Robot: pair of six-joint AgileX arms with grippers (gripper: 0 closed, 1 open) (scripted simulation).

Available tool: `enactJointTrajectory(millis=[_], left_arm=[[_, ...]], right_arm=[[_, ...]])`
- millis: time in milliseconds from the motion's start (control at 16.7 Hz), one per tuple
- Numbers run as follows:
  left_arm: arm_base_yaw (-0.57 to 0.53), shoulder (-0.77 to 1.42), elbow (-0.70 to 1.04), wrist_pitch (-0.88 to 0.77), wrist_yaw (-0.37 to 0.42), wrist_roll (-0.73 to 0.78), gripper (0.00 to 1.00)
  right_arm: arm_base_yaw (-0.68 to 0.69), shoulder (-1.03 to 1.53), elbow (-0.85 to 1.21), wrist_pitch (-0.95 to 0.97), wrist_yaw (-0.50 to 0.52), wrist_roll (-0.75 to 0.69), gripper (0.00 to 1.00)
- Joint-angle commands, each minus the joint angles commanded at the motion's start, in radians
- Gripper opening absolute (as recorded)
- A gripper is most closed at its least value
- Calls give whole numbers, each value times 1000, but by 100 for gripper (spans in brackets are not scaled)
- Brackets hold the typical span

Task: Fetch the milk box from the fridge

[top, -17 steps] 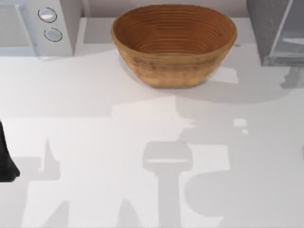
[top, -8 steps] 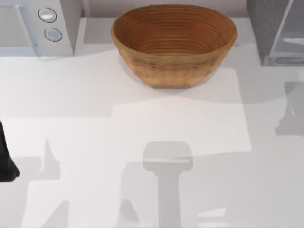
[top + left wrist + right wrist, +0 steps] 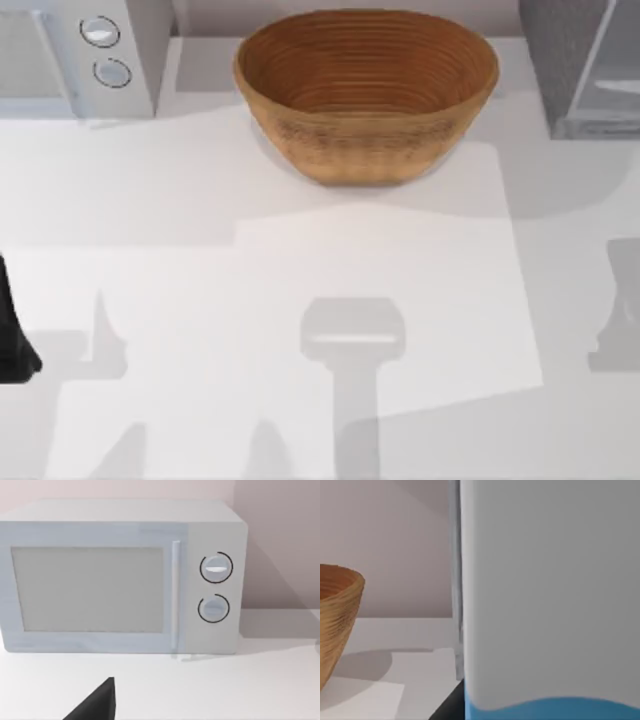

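Note:
The milk box [image 3: 550, 580] stands right up against the right wrist camera, a broad white side with a sky-blue band low down. My right gripper [image 3: 540, 713] is shut on it, and one dark finger [image 3: 451, 706] lies against its side. A sliver of the fridge [image 3: 454, 580] shows just behind the box. In the top view the fridge [image 3: 558, 60] sits at the back right corner, dark grey and speckled, with its pale door panel [image 3: 612, 85]. My left gripper [image 3: 12, 345] is parked at the table's far left edge.
A wide wicker bowl [image 3: 366, 90] stands at the back centre, also seen in the right wrist view [image 3: 335, 625]. A white microwave with two round knobs [image 3: 90, 55] occupies the back left corner and faces the left wrist camera [image 3: 120, 575]. An arm's shadow [image 3: 615, 320] lies at right.
The shadow at the table's right side has slid from beside the fridge toward the near edge. The left arm has not moved.

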Motion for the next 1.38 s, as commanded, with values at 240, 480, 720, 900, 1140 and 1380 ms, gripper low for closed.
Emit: enactJointTrajectory(millis=[240,480,720,900,1140,1380], left_arm=[[0,0,0,0,0,0,100],[0,0,0,0,0,0,100],[0,0,0,0,0,0,100],[0,0,0,0,0,0,100],[0,0,0,0,0,0,100],[0,0,0,0,0,0,100]], right_arm=[[14,-80,-36,-52,12,-3,0],[10,-76,-34,-51,11,-1,0],[54,-13,-23,13,14,1,0],[149,146,1,166,25,4,0],[320,484,41,449,49,10,0],[508,879,82,758,77,19,0]])
